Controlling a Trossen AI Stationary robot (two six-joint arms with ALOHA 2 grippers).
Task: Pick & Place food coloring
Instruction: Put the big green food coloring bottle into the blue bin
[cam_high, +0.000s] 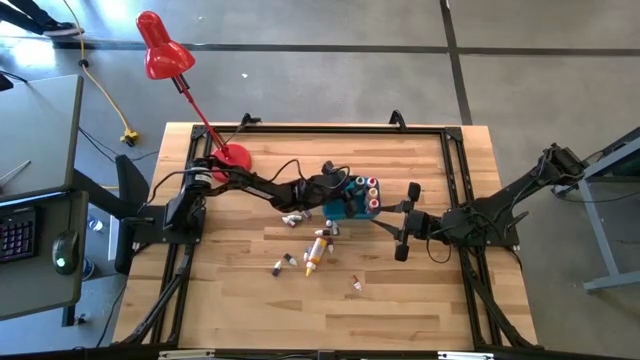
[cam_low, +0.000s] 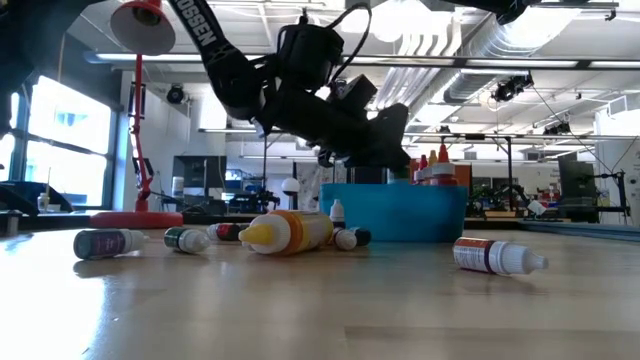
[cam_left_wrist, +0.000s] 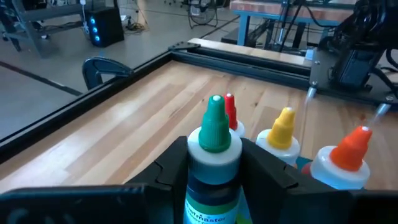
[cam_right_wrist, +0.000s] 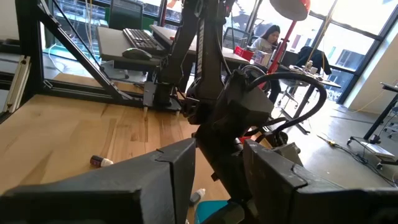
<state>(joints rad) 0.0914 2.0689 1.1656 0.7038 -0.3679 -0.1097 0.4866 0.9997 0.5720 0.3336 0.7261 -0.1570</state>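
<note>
We have the left gripper (cam_high: 338, 190) over the back part of the blue bin (cam_low: 395, 215), its jaws closed on a green-capped bottle (cam_left_wrist: 214, 158) held upright by the body, cap pointing away from the wrist. Already standing in the bin are a yellow-capped bottle (cam_left_wrist: 281, 134), an orange-capped bottle (cam_left_wrist: 345, 163) and a red-tipped one (cam_left_wrist: 231, 113). The rest of the food coloring lies loose on the counter (cam_high: 420, 300) in front of the bin: a large yellow bottle (cam_low: 288, 232) on its side, small dark ones around it, and a white-capped bottle (cam_low: 497, 256) apart to one side.

The right gripper (cam_high: 408, 221) waits just beside the bin with its jaws spread and nothing in them.

What worries us is the crowding. If the green-capped bottle comes down too near its neighbours, it may knock them over or land tilted. From the low view we cannot quite judge how high it hangs above the bin, so a drop from there could make it bounce out. The right gripper sits close enough that a careless retreat of the left arm might brush it
</note>
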